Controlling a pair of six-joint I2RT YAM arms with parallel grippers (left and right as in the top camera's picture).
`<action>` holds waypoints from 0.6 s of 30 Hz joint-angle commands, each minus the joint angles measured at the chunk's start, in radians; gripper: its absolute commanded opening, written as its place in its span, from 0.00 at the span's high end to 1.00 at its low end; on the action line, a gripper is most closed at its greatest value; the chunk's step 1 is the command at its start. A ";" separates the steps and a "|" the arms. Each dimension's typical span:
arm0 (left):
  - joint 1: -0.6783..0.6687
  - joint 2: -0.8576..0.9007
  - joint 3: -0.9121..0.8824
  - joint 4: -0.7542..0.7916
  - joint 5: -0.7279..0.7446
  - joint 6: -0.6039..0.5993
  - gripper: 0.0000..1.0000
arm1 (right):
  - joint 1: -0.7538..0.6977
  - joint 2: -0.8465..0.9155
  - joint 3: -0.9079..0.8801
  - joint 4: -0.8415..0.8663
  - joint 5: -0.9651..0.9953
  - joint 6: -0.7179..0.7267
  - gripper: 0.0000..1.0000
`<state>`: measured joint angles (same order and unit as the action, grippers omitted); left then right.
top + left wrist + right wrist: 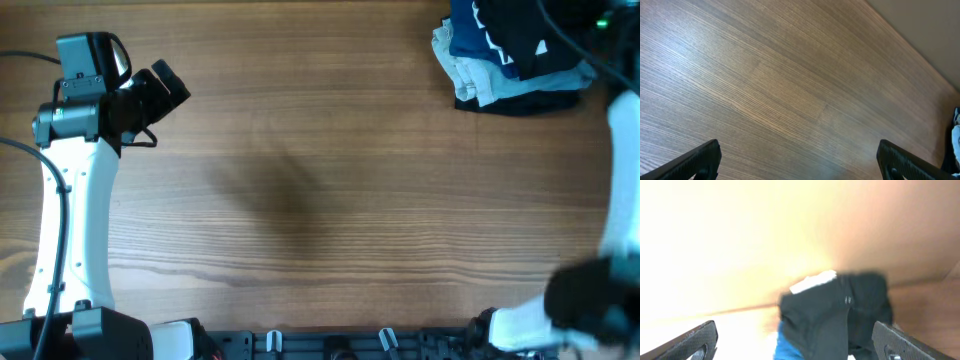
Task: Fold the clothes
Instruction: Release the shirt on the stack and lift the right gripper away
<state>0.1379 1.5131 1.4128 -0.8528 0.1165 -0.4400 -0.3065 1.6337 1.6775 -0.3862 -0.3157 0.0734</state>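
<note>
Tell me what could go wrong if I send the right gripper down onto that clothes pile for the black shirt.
1. The black shirt lies bunched against the navy garment and the pale folded garments. The open right gripper could pinch a neighbouring layer too and drag the stack.
2. The right wrist view is blurred and washed out, so grasp depth will be hard to judge.

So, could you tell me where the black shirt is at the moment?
In the overhead view the black shirt lies at the table's far right corner, heaped with a blue garment and pale ones.
</note>
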 commanded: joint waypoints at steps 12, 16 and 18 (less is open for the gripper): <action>0.004 0.008 -0.006 0.000 -0.003 -0.013 0.00 | 0.005 -0.493 0.007 -0.267 -0.366 -0.097 0.00; 0.004 0.008 -0.006 0.000 -0.002 -0.013 0.00 | 0.005 -0.519 0.007 -0.267 -0.366 -0.097 0.00; 0.004 0.008 -0.006 0.000 -0.002 -0.013 0.00 | 0.005 -0.519 0.007 -0.267 -0.366 -0.097 0.00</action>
<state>0.1379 1.5131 1.4128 -0.8528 0.1165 -0.4404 -0.3038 1.1145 1.6779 -0.6506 -0.6548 -0.0059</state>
